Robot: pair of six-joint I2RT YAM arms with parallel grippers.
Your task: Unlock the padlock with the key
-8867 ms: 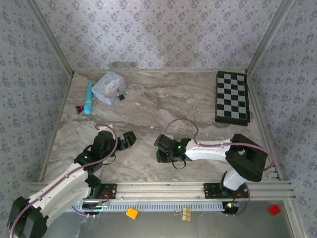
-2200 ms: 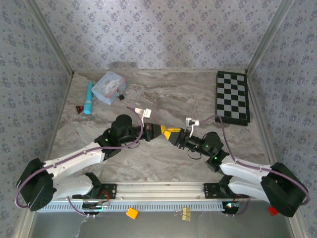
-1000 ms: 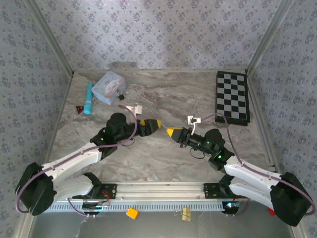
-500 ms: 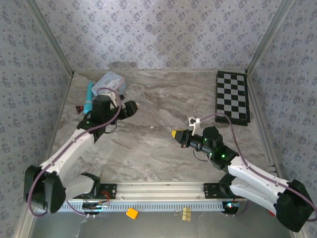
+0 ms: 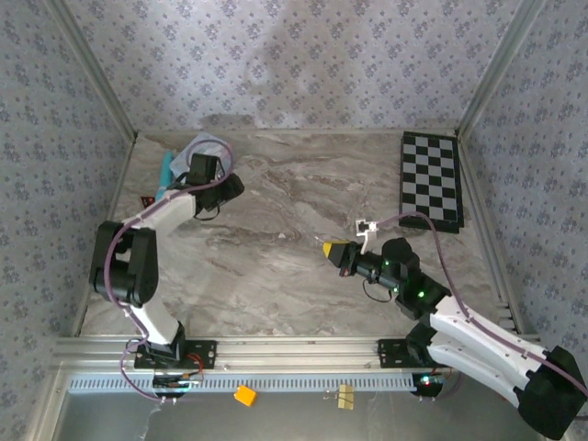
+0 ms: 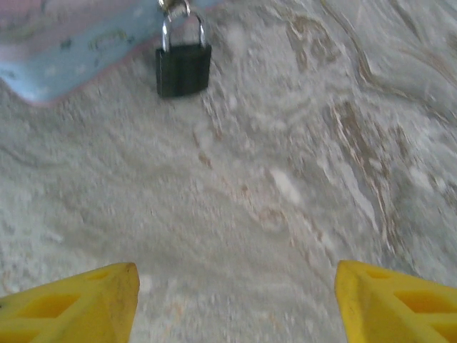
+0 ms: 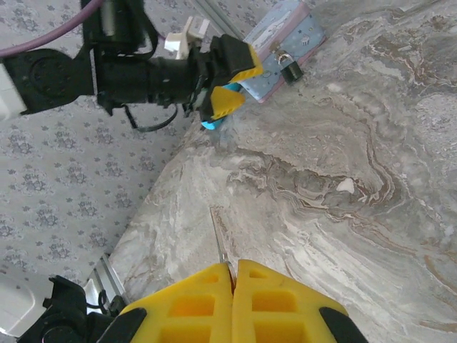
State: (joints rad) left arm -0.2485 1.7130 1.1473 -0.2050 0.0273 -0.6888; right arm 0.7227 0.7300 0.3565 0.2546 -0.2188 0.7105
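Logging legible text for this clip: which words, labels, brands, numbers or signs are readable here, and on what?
None can be read.
Light-blue tin: printed pattern on the lid, too blurred to tell whether it holds words.
Padlock: black body, no marking legible.
Key in the right hand: too thin to show any stamp.
Checkerboard: plain squares, no characters.

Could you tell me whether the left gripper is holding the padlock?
No, the left gripper is open, and the padlock lies untouched ahead of it.
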